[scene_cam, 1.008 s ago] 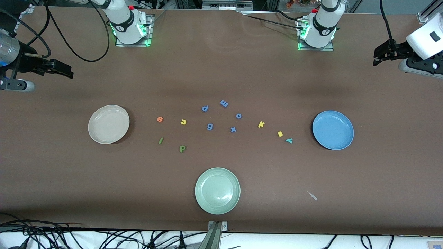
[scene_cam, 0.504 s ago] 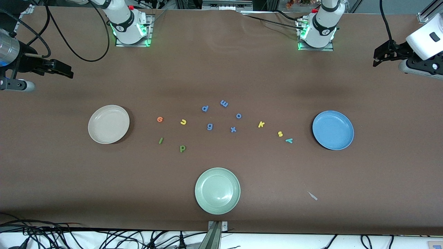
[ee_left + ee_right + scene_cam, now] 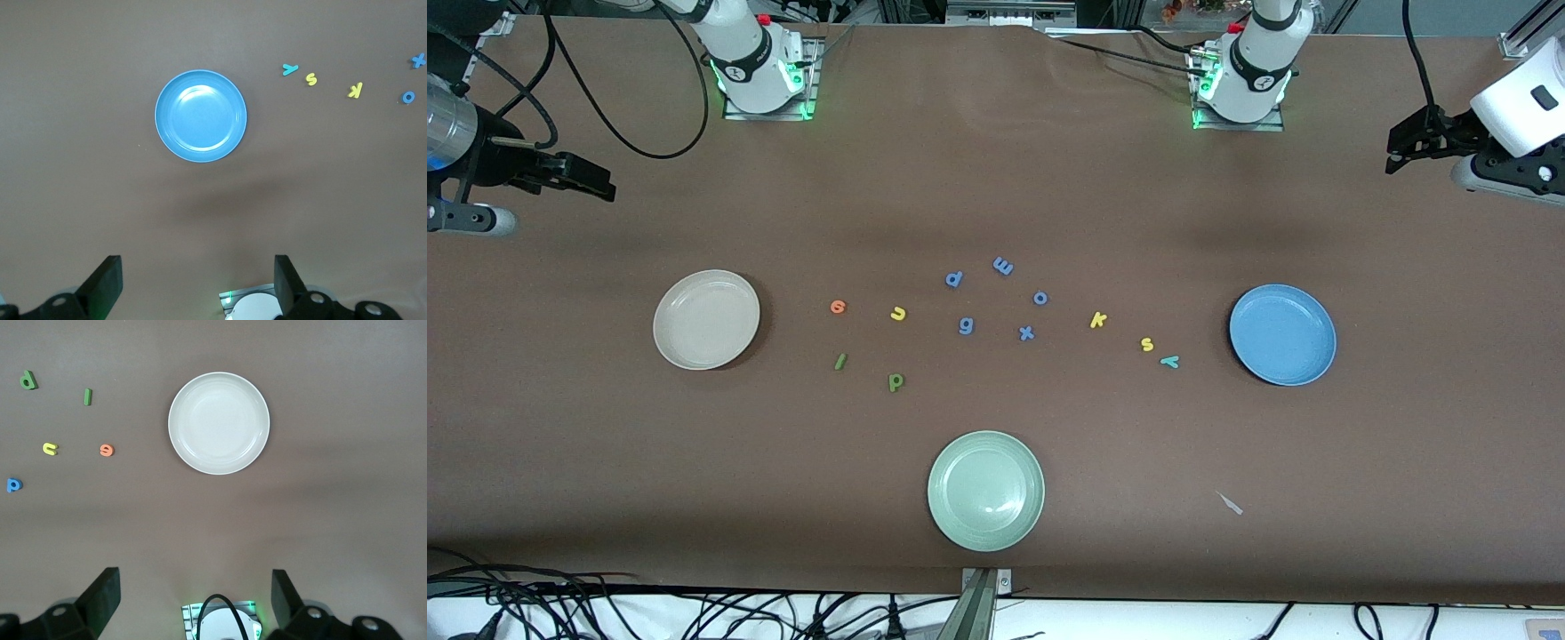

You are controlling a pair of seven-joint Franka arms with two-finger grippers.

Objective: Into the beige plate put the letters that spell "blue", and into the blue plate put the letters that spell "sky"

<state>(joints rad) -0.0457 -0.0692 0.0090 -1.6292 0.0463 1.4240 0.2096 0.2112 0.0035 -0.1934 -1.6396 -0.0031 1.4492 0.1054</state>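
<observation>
**Both arms raised, every letter on the table**

While both arms wait high at their own ends of the table, nothing lies in any plate. The left gripper [image 3: 193,287] hangs with its jaws spread wide and empty, looking down on the blue plate [image 3: 1282,334], which sits toward the left arm's end. The right gripper [image 3: 193,603] is likewise wide open and empty, above the beige plate [image 3: 706,319] at the right arm's end.

Near the beige plate lie the four letters for "blue": the orange e [image 3: 837,307] and yellow u [image 3: 898,313] side by side, with the green l [image 3: 839,361] and green b [image 3: 895,382] (it reads as a p from here) nearer the front camera.

Toward the blue plate lie the yellow k [image 3: 1098,320], yellow s [image 3: 1147,344] and teal y [image 3: 1169,361], the y closest to the plate, the s just beside it.

Between the two groups sit five periwinkle letters [image 3: 966,325], loosely scattered. A pale green plate [image 3: 985,490] rests nearest the front camera, well apart from the letters.
</observation>
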